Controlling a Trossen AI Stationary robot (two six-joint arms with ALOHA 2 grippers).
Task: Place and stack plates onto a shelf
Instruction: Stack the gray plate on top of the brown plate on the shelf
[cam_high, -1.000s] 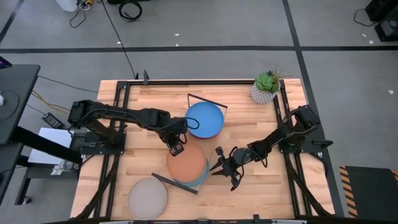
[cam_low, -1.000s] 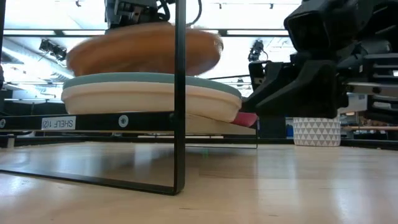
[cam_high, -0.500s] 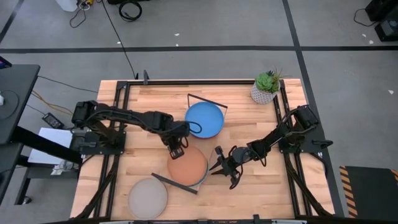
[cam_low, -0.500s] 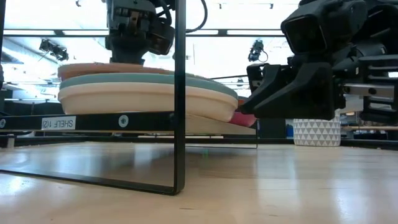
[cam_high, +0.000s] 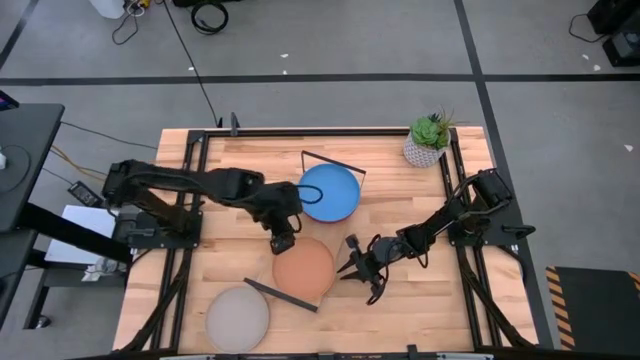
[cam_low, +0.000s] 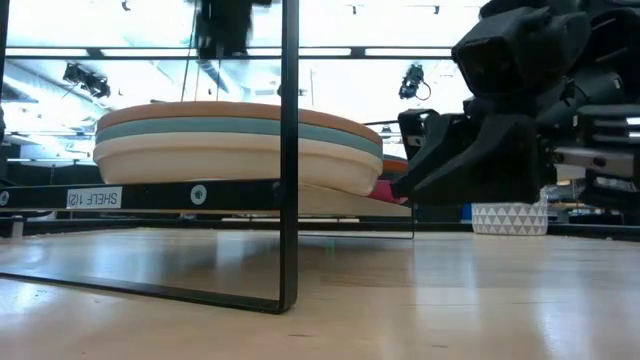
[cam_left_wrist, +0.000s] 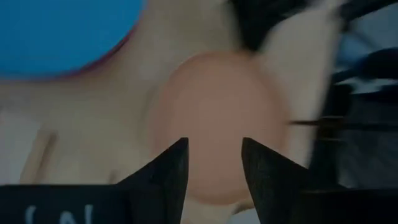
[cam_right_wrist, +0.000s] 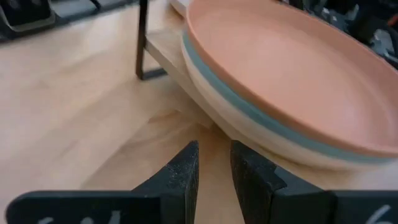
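An orange plate (cam_high: 303, 268) lies on top of a teal plate (cam_low: 240, 130) and a cream one (cam_low: 230, 158), stacked on the shelf's (cam_right_wrist: 166, 50) near end. A bright blue plate (cam_high: 329, 192) sits on its far end, over a magenta rim (cam_low: 388, 188). A grey plate (cam_high: 238, 318) rests flat on the table at the front left. My left gripper (cam_high: 283, 240) hovers open above the orange plate's far edge (cam_left_wrist: 211, 118). My right gripper (cam_high: 358, 268) stands open just right of the stack, its fingertips (cam_right_wrist: 186, 158) low beside the cream rim with nothing between them.
Black wire frames (cam_low: 288, 150) stand at both short ends of the shelf (cam_high: 332, 158). A white pot with a green plant (cam_high: 428, 142) stands at the table's far right corner. Bare wood lies to the left of the shelf and toward the near right.
My left gripper has lowered the tilted orange plate flat onto the teal plate, opened and let go, then risen above it. The plate now lies level on the stack.
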